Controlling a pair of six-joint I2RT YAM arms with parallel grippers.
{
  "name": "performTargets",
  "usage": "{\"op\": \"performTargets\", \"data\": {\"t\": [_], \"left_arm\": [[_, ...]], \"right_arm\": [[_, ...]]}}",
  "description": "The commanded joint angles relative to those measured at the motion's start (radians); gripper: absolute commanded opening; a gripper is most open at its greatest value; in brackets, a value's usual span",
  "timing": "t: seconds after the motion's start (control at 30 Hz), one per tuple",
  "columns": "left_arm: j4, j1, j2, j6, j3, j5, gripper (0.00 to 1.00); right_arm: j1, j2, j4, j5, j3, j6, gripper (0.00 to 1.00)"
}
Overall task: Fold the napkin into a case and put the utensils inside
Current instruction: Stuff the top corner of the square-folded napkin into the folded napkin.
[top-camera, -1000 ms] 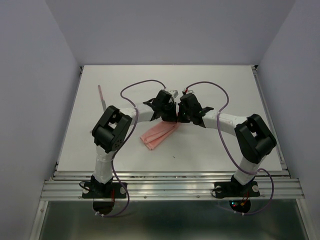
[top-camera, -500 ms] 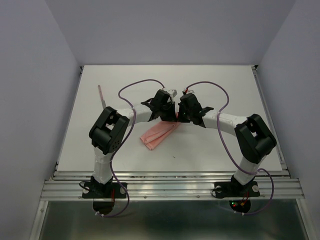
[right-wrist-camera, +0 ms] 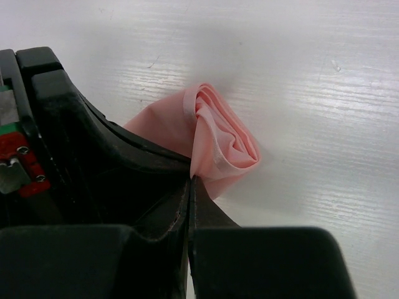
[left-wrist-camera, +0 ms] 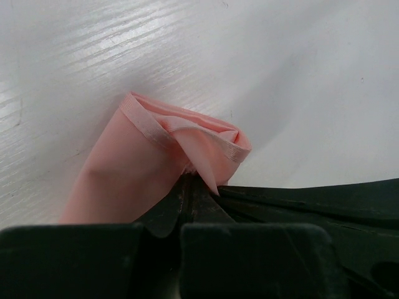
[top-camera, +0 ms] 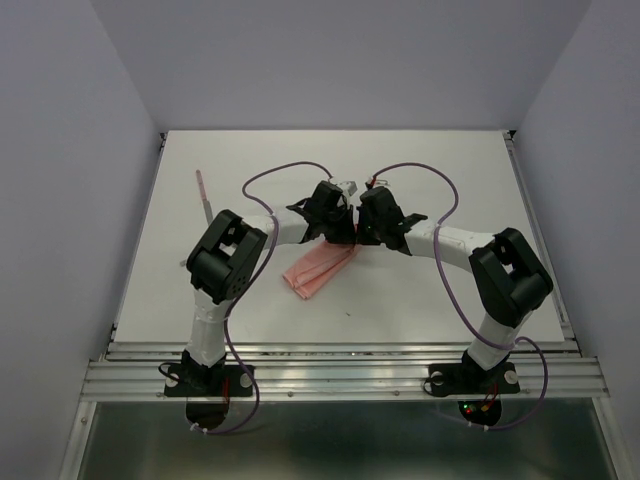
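Observation:
The salmon-pink napkin [top-camera: 318, 270] lies folded into a narrow flat band, the case, running diagonally in the middle of the table. Its far end is lifted and curled, and both grippers pinch it from either side. My left gripper [top-camera: 340, 234] is shut on a hemmed edge of the napkin [left-wrist-camera: 149, 156], its fingertips [left-wrist-camera: 187, 190] pressed together. My right gripper [top-camera: 360, 236] is shut on the other edge of the napkin [right-wrist-camera: 221, 140], just above its fingertips [right-wrist-camera: 198, 196]. One slender utensil [top-camera: 203, 189] with a pale pinkish shaft lies far off at the back left.
The white table [top-camera: 430, 180] is walled by pale panels at the back and sides. Purple cables [top-camera: 290, 168] arch over both wrists. A metal rail [top-camera: 340, 375] runs along the near edge by the arm bases.
The left arm's elbow swung slightly left and came back. The napkin, both grips and the right arm look the same.

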Motion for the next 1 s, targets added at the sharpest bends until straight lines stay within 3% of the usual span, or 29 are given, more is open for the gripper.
{"op": "performTargets", "data": {"t": [0.0,0.27,0.47,0.97], "left_arm": [[0.028,-0.009,-0.023,0.0,0.019,0.012,0.0],[-0.014,-0.009,-0.115,0.006,-0.033,0.009,0.0],[-0.149,-0.004,-0.192,0.024,-0.016,-0.095,0.0],[-0.207,0.071,-0.187,-0.003,-0.05,-0.264,0.0]], "right_arm": [[0.012,-0.019,0.024,0.006,0.012,-0.001,0.01],[0.012,-0.025,0.022,0.023,0.004,0.001,0.01],[0.012,-0.029,0.022,0.035,-0.001,-0.002,0.01],[0.012,-0.02,0.016,0.024,0.015,-0.007,0.01]]}}
